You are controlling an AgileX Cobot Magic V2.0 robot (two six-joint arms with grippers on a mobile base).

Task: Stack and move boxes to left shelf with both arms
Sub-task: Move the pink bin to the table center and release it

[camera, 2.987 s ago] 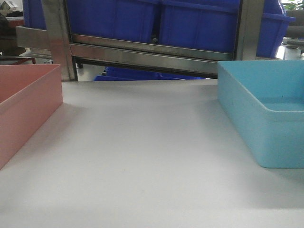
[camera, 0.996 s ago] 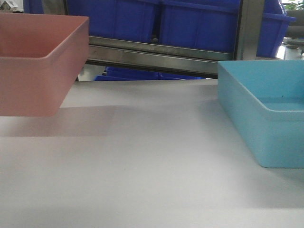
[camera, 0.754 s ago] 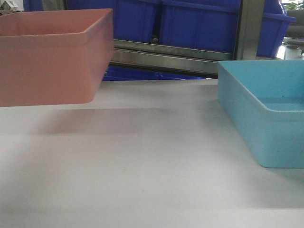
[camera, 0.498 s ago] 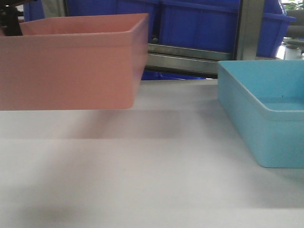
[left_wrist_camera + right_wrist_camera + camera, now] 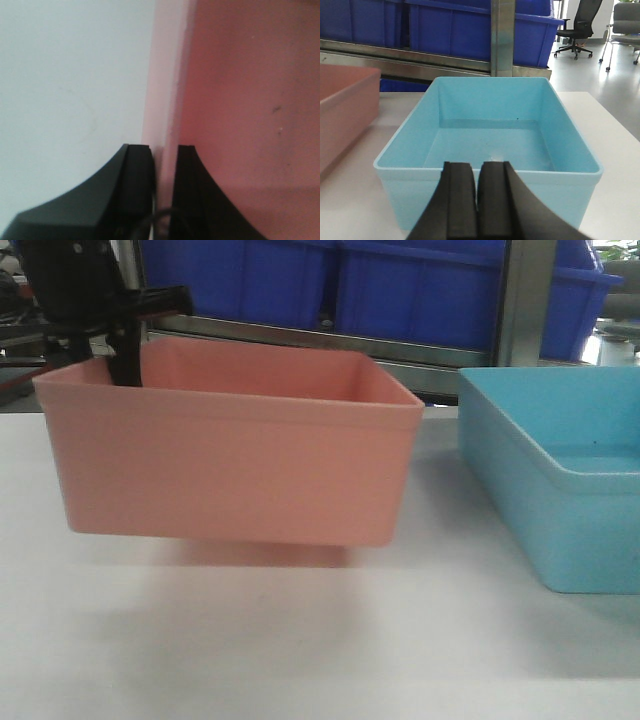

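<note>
The salmon pink box (image 5: 240, 465) hangs just above the white table, left of centre in the front view. My left gripper (image 5: 125, 368) is shut on the rim of its left wall. In the left wrist view the two black fingers (image 5: 137, 165) pinch that pink wall (image 5: 167, 100), one outside and one inside. The light blue box (image 5: 555, 485) rests on the table at the right, empty. My right gripper (image 5: 479, 167) hovers shut, holding nothing, just before the near wall of the blue box (image 5: 490, 182). The left shelf is out of view.
Behind the table stands a steel frame (image 5: 525, 305) carrying dark blue crates (image 5: 420, 290). In the right wrist view its post (image 5: 502, 35) rises behind the blue box, and the pink box (image 5: 342, 107) shows at the left edge. Office chairs (image 5: 582, 20) stand far right.
The pink box went up off the table at the far left and travelled right, towards the blue box. The left gripper came into view on its rim. The blue box stayed put.
</note>
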